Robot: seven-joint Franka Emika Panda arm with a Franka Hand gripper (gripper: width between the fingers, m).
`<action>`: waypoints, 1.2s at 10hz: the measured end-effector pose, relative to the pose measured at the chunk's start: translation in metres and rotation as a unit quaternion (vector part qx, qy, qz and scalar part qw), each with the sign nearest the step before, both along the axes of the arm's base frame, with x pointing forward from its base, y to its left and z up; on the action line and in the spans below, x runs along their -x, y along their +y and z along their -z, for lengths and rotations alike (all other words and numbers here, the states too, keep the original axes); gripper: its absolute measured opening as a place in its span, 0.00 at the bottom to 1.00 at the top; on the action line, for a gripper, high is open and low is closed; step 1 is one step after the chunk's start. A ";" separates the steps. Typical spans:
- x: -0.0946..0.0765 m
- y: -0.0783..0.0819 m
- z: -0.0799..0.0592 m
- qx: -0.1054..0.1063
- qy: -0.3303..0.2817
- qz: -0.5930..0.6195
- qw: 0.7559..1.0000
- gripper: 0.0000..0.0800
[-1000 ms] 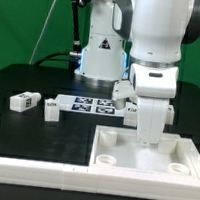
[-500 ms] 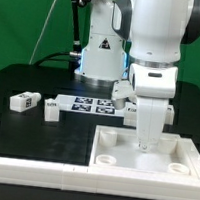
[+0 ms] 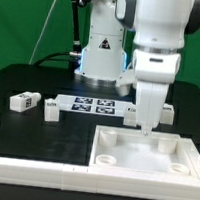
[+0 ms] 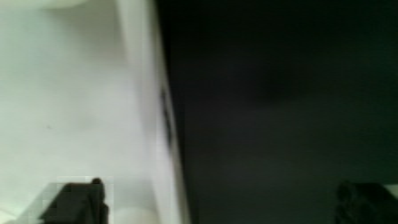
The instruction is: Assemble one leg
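Two legs lie on the black table at the exterior view's left: one leg (image 3: 23, 101) with its tag showing, and a second leg (image 3: 53, 110) next to the marker board. My gripper (image 3: 143, 127) hangs over the far rim of the large white tray-like piece (image 3: 111, 160). In the wrist view the gripper (image 4: 219, 203) is open, its dark fingertips (image 4: 75, 202) far apart with nothing between them. Below it are the white tray edge (image 4: 71, 90) and the black table.
The marker board (image 3: 92, 106) lies behind the tray-like piece. A small white block (image 3: 169, 113) shows partly behind my gripper. A low white wall (image 3: 30, 167) runs along the front. The robot base (image 3: 101, 58) stands at the back.
The arm has risen a little, from inside the tray-like piece's far part up to its far rim. The legs at the left have not moved.
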State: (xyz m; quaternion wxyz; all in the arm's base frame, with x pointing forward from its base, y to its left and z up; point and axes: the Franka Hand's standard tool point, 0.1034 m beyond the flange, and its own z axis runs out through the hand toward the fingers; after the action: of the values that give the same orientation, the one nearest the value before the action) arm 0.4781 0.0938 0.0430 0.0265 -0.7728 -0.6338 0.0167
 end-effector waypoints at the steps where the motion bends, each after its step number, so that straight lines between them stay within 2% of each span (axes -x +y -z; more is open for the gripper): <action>1: 0.009 0.004 -0.009 0.004 -0.001 0.017 1.000 0.81; 3: 0.021 0.008 -0.014 0.007 0.000 0.046 0.999 0.81; 6: 0.021 0.007 -0.013 0.009 0.002 0.076 0.997 0.81; 8: 0.023 0.009 -0.012 0.013 0.005 0.192 0.981 0.81; 10: 0.039 0.017 -0.003 0.002 0.004 0.343 0.939 0.81; 12: 0.049 0.028 0.003 -0.004 0.008 0.460 0.888 0.81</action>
State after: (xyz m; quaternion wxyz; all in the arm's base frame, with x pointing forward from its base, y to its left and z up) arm 0.4288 0.1221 0.0396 0.0394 -0.9775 -0.2072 0.0069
